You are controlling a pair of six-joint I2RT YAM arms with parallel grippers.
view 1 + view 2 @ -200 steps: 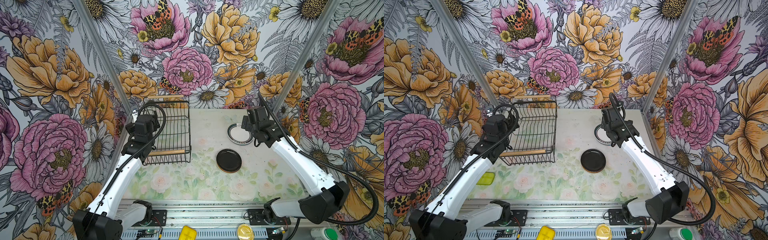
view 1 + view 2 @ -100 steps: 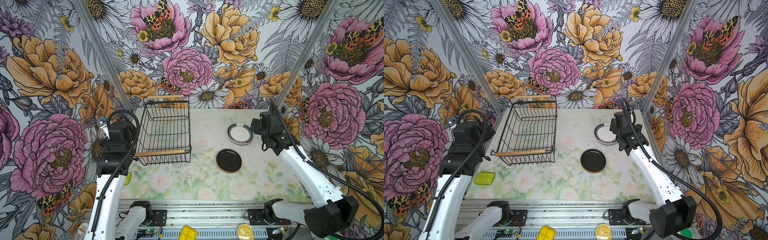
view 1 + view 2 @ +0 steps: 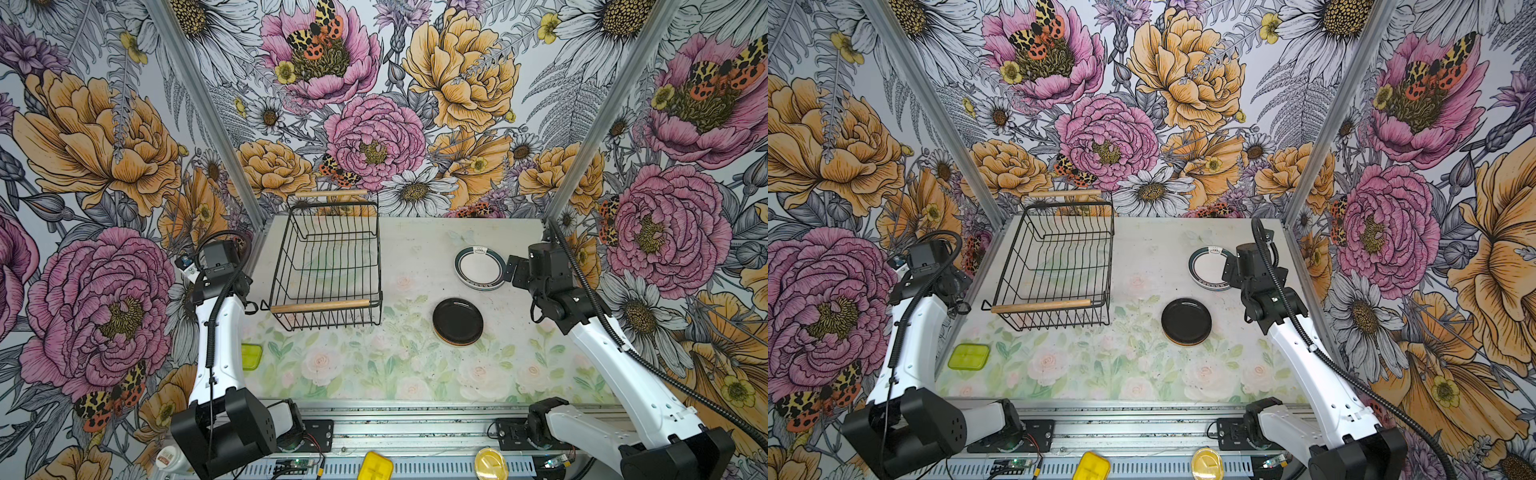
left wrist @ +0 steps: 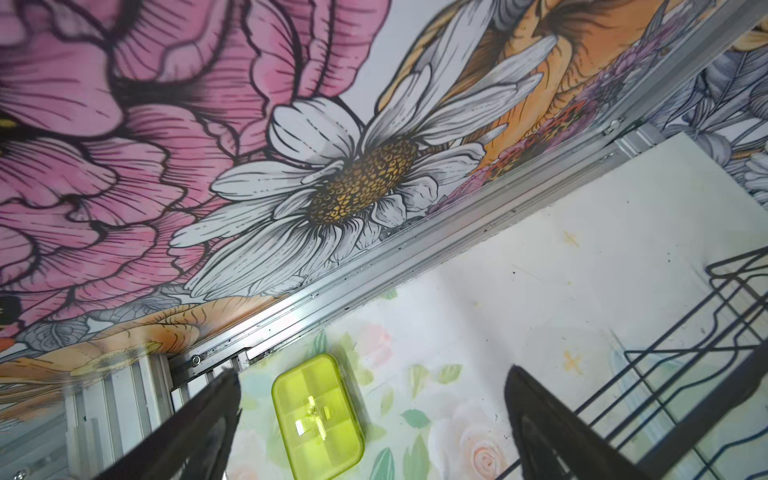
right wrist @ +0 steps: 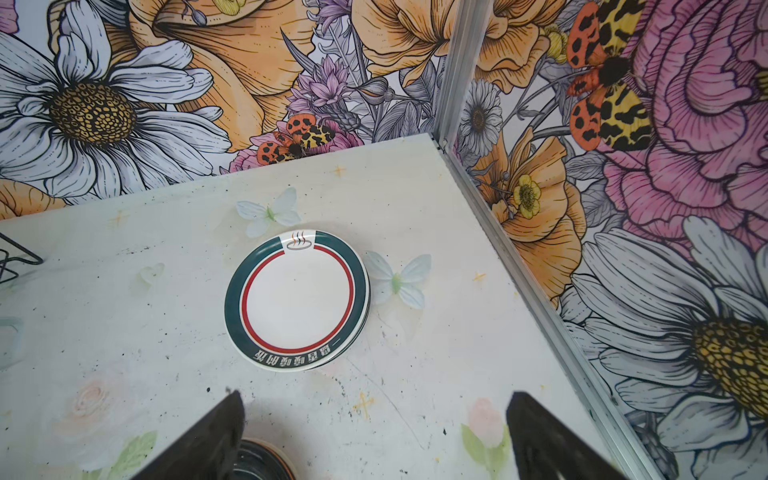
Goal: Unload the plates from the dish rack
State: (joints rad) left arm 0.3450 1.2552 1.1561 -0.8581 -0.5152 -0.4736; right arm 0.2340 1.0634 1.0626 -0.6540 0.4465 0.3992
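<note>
Left pincer and right pincer both spread wide, empty; pulled outward since a second ago.
Left arm off the dish rack, now folded at the left desk edge near a green box; right arm drawn back from the teal-rimmed plates toward the right wall. Black-topped plates stacked mid-desk, right of the rack. Open desk between rack and stacks.

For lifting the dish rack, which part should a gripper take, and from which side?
Likely the near wooden handle of the dish rack, from above with jaws across the rod: it lies level along the front rim, slim and round, with open space over it. The left gripper stands open close by.
</note>
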